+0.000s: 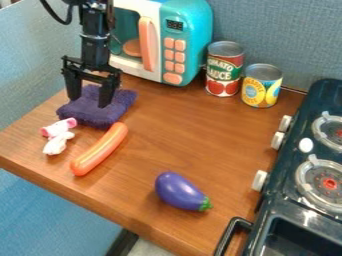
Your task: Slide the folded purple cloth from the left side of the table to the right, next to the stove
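Observation:
The black gripper point(89, 102) hangs at the upper left over a folded purple cloth point(100, 116), its two fingers spread apart with the cloth below and between them. Whether the fingertips touch the cloth I cannot tell. Just in front of the cloth lies an orange sausage point(99, 149), set at a slant. To its left are a small pink and white item point(59, 127) and a white crumpled piece point(58, 143), close together. A purple toy eggplant point(180, 191) with a green stem rests nearer the table's front edge.
Behind the gripper stands a teal and white toy microwave point(186, 40). A tomato sauce can point(224, 70) and a yellow-labelled can point(261, 86) are by the back wall. A dark toy stove point(294, 200) with burners and knobs borders the wooden table point(190, 135) on the right.

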### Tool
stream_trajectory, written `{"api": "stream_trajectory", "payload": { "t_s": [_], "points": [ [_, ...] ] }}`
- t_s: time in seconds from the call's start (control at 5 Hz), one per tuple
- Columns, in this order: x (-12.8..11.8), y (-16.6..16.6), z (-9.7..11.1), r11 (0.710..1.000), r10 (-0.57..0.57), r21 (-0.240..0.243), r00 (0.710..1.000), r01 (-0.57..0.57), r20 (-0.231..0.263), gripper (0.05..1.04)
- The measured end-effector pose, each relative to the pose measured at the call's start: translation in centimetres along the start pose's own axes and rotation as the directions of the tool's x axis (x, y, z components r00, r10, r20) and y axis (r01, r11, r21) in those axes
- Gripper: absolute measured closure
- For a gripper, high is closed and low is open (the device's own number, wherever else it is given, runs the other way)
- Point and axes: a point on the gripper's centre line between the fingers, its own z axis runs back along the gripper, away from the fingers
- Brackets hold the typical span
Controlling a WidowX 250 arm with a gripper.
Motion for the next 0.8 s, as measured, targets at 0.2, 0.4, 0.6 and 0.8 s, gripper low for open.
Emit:
{"api": "stream_trajectory", "payload": {
  "t_s": [0.2,0.4,0.6,0.8],
  "points": [
    [0.3,0.7,-0.6,0.998,0.056,0.044,0.997,-0.054,-0.054,0.083],
    [0.5,0.7,-1.2,0.997,0.062,0.051,0.995,-0.058,-0.081,0.083],
    [0.7,0.6,-1.5,0.996,0.076,0.059,0.994,-0.071,-0.081,0.083],
    [0.8,0.5,-1.9,0.996,0.076,0.057,0.995,-0.072,-0.062,0.083]
  ]
}}
